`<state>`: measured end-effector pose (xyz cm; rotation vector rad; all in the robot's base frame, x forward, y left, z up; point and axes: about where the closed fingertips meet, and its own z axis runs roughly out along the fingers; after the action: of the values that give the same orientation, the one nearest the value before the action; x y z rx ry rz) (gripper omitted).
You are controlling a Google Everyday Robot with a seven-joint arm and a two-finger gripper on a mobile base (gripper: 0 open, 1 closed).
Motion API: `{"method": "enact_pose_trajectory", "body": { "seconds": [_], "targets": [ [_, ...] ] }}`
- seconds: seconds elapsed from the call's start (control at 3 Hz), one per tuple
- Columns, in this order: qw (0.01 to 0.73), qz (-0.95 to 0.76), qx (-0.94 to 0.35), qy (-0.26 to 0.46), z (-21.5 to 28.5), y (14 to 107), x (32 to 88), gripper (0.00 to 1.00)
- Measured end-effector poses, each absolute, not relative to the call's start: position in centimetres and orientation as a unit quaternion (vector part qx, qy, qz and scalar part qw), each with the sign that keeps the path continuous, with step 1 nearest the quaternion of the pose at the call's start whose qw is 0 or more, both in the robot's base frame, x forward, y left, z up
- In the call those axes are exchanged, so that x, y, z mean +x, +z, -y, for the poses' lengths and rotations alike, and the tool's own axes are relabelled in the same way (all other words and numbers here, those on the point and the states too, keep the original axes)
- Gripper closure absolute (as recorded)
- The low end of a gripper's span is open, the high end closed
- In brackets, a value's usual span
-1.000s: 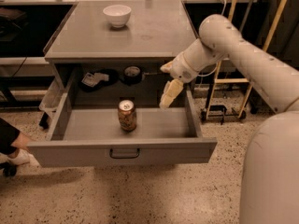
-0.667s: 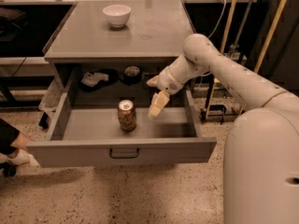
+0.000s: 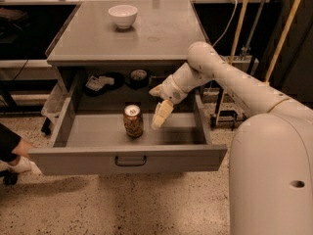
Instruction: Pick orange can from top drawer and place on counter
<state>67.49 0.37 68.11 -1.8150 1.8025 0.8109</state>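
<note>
The orange can (image 3: 133, 121) stands upright in the middle of the open top drawer (image 3: 129, 159), silver top up. My gripper (image 3: 160, 114) hangs inside the drawer just to the right of the can, a small gap apart from it and at about its height. The arm reaches in from the right, over the drawer's right side. The counter (image 3: 161, 31) is the grey top of the cabinet above the drawer.
A white bowl (image 3: 122, 15) stands at the back left of the counter. Dark objects (image 3: 101, 82) and a round tin (image 3: 139, 76) lie in the recess behind the drawer. A person's leg (image 3: 10, 148) shows at the left edge. Poles and cables stand at the right.
My gripper has moved left and down into the drawer, from near the drawer's right wall to just beside the can. The can has not moved.
</note>
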Motion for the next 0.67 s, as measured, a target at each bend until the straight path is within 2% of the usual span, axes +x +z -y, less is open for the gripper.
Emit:
{"method": "enact_pose_trajectory", "body": {
  "seconds": [0.33,0.67],
  "targets": [
    [0.237,-0.645,-0.651,0.321,-5.4,64.0,65.2,0.0],
    [0.228,-0.639,-0.656,0.331,-7.8,62.2,65.1,0.0]
  ]
}}
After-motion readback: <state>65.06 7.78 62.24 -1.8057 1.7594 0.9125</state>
